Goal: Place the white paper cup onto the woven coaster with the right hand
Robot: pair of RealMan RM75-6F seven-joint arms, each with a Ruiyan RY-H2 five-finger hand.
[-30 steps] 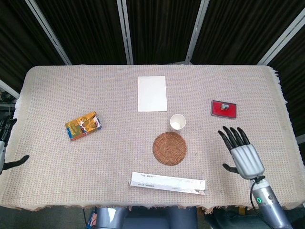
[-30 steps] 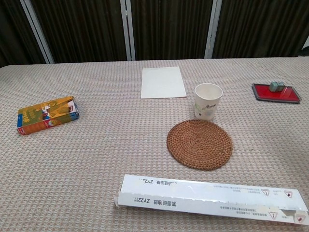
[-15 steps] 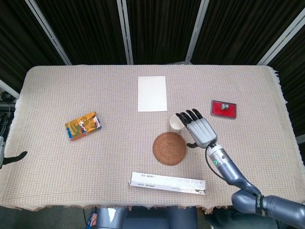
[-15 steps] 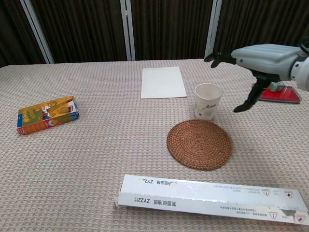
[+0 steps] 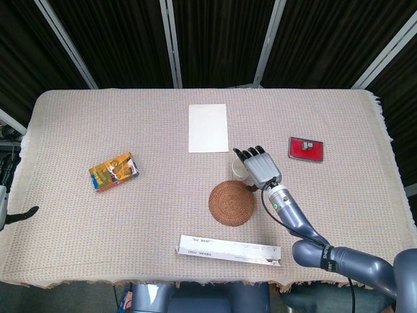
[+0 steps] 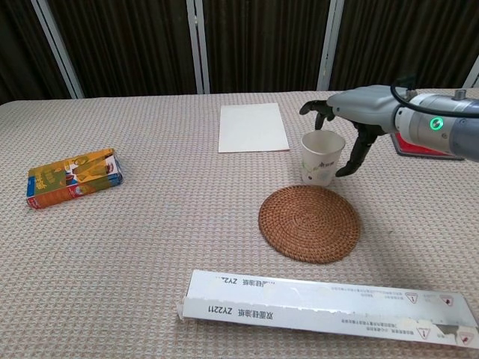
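Observation:
The white paper cup [image 6: 322,158] stands upright on the cloth just behind the round woven coaster [image 6: 309,223], apart from it. My right hand [image 6: 350,109] hovers over and to the right of the cup, fingers spread above the rim's far side and its thumb hanging down beside the cup's right wall, with a small gap showing. In the head view the right hand [image 5: 260,167] covers the right part of the cup [image 5: 238,169], above the coaster [image 5: 231,203]. My left hand [image 5: 6,210] shows only partly at the far left table edge, holding nothing.
A white paper sheet [image 6: 253,127] lies behind the cup. An orange snack box [image 6: 73,176] is at the left. A red tray [image 6: 414,145] with a small grey item sits at the right, behind my arm. A long white carton [image 6: 329,307] lies along the front edge.
My right hand has swung in from the table's front right to the cup, its thumb now lowered beside the cup's right wall. The cup and my left hand have not moved.

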